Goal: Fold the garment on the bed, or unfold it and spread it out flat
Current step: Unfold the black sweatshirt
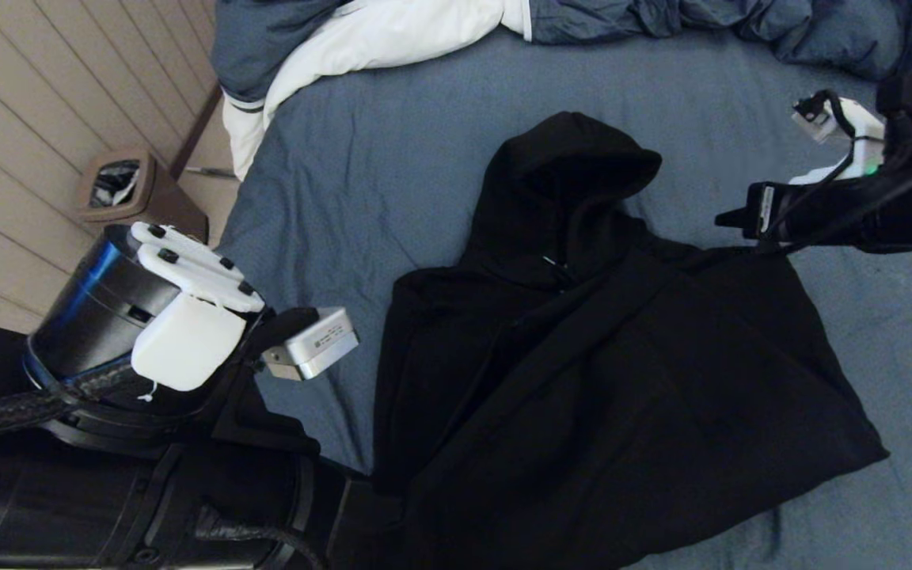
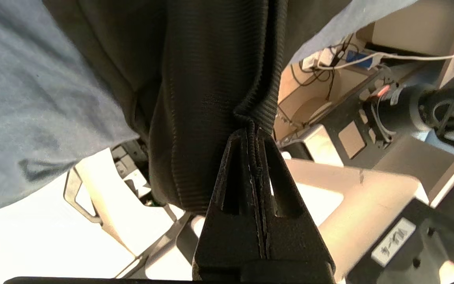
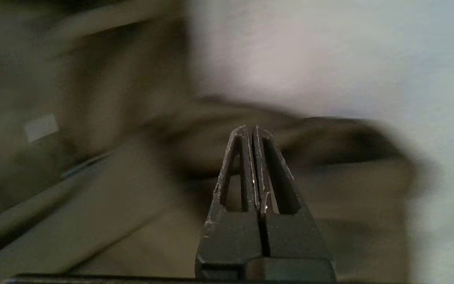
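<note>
Clearly the hoodie (image 1: 614, 380) lies half-folded on the bed (image 1: 393, 142); squaring remains. The left gripper (image 2: 252, 132) pinches its ribbed hem; the right gripper (image 3: 250, 130) is closed, seemingly empty.

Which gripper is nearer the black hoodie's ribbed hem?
Left. The left gripper is shut on the ribbed hem; the right gripper, also shut, sits up by the hoodie's shoulder.
</note>
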Controlling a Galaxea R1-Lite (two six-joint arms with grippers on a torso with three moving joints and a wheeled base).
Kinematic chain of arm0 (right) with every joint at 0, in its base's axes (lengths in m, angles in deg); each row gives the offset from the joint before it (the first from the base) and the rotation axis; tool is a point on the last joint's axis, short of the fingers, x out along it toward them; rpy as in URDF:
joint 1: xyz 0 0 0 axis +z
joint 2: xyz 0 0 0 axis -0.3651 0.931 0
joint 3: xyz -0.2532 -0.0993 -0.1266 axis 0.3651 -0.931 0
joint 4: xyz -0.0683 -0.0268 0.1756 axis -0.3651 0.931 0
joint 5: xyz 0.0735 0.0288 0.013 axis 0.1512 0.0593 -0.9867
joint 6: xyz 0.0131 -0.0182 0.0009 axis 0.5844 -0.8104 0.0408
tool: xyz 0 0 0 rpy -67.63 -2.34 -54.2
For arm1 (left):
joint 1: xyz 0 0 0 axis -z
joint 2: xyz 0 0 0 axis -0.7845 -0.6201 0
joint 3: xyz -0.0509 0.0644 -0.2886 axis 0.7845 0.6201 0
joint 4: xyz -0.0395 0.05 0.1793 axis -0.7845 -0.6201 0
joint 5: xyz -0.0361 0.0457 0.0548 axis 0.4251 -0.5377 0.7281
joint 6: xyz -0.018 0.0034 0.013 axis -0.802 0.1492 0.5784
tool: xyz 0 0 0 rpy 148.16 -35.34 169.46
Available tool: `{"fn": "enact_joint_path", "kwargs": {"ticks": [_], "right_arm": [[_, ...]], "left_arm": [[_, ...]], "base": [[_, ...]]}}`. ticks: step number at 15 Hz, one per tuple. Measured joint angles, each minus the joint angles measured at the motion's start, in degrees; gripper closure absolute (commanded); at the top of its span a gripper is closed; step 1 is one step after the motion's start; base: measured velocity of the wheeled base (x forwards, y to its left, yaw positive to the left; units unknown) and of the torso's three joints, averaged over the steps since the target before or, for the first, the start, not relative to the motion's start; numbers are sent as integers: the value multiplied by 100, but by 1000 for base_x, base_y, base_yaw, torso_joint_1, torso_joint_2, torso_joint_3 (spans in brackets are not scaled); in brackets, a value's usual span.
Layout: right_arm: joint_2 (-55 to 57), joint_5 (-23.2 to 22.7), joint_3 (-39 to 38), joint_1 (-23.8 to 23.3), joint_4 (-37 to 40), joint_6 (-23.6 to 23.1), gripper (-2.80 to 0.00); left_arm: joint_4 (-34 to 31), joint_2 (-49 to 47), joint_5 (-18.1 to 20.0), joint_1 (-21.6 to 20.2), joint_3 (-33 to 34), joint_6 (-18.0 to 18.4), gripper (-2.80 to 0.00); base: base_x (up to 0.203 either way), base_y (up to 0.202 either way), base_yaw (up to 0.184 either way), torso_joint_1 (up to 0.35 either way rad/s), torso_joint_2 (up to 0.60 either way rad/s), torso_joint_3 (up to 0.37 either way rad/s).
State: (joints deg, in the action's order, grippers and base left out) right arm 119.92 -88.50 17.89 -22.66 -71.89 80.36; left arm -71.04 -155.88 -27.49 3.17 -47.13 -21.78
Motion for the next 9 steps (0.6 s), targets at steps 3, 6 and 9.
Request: {"fn": "enact_joint_path", "kwargs": {"ticks": [3, 6, 9], "right_arm": [[-62, -363, -468, 347, -146, -52, 0], [30, -368, -842, 489, -716, -168, 0], [59, -333, -1082, 569, -907, -268, -280]], "left_arm": [[349, -157, -9, 0, -11, 1, 0], [373, -259, -15, 0, -4, 2, 0], [372, -292, -10, 0, -11, 1, 0]], "base": [[0, 0, 0, 0, 0, 0], [0, 0, 0, 0, 0, 0], [0, 0, 0, 0, 0, 0]]}}
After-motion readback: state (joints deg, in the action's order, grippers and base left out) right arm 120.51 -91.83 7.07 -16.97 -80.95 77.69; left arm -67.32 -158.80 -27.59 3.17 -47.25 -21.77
